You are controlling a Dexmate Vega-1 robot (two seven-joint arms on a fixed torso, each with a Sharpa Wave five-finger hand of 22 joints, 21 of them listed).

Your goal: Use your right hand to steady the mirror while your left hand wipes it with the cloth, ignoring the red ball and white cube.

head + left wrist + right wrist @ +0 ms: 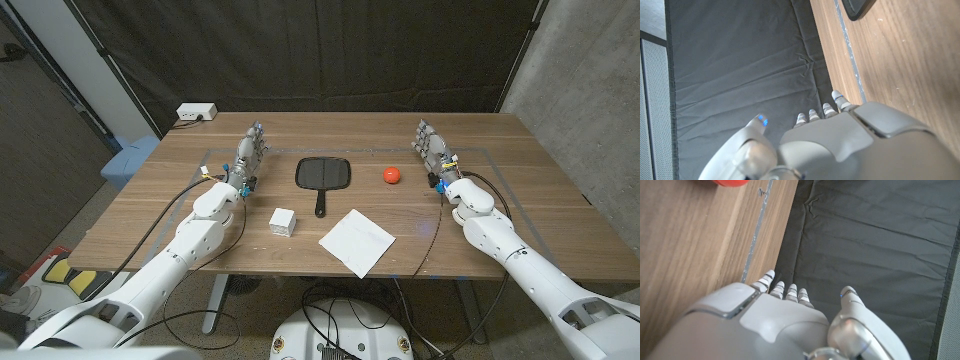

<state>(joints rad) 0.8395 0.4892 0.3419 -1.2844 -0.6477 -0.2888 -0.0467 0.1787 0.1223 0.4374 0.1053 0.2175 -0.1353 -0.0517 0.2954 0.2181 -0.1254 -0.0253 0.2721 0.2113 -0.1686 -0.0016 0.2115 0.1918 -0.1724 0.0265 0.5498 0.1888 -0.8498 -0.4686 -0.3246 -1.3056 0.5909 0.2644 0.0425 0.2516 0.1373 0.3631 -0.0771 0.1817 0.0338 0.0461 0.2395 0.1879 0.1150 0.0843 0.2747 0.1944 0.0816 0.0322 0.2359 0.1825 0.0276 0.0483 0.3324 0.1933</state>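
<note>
Mirror lies between the left hand and right hand, both empty, fingers extended.

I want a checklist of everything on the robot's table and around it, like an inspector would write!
Surface: wooden table, with a thin line marked around its middle.
Job's things: black mirror lying at the middle, handle toward the robot; white cloth folded nearer the robot.
Clutter: red ball right of the mirror; white cube left of the cloth.
Hands: left hand and right hand hold nothing, fingers apart.
Cables: black cables along both arms, more under the table.
Surroundings: dark curtain behind; white power strip at the far left corner.
</note>
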